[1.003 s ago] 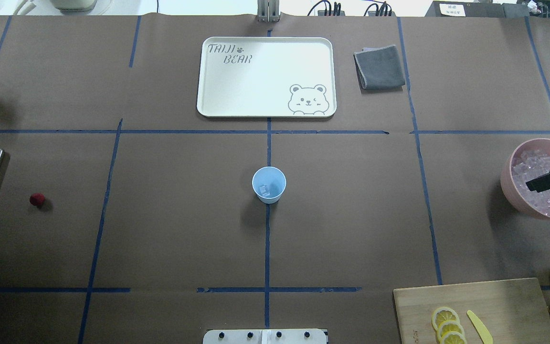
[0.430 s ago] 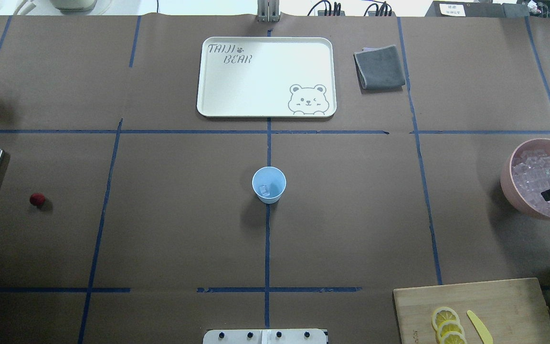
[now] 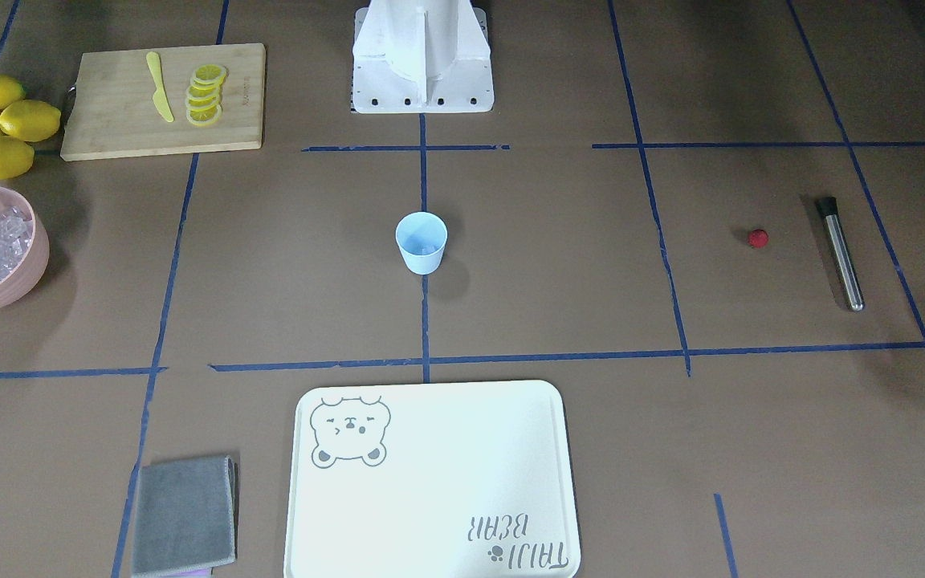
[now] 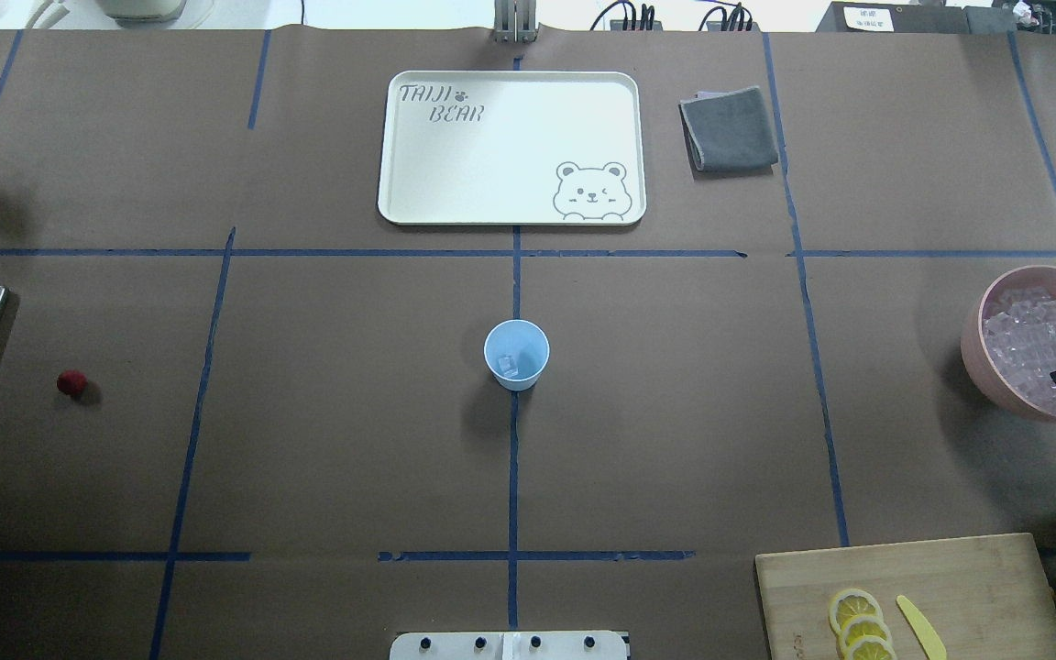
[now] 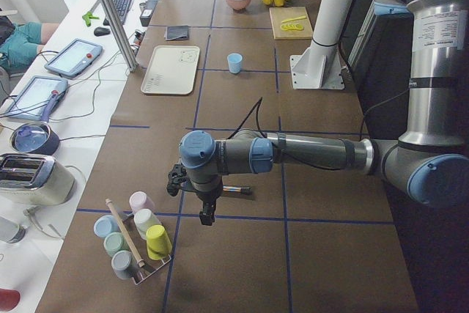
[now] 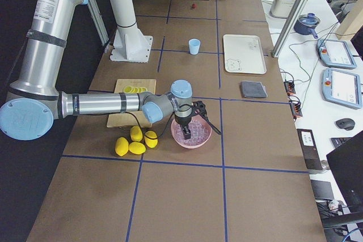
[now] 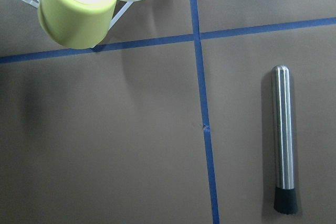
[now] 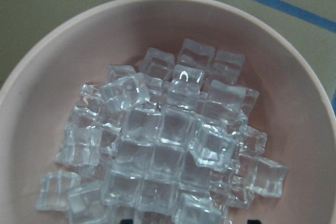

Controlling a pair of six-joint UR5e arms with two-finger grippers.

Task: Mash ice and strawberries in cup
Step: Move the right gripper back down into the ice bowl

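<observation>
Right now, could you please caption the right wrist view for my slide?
Right wrist camera looks down on clear ice cubes heaped in the pink bowl.

The white tray [image 4: 510,147] reads "TAIJI BEAR" beside a bear drawing.

A white bench [image 5: 69,119] flanks the brown, blue-taped table [image 4: 326,440].
</observation>
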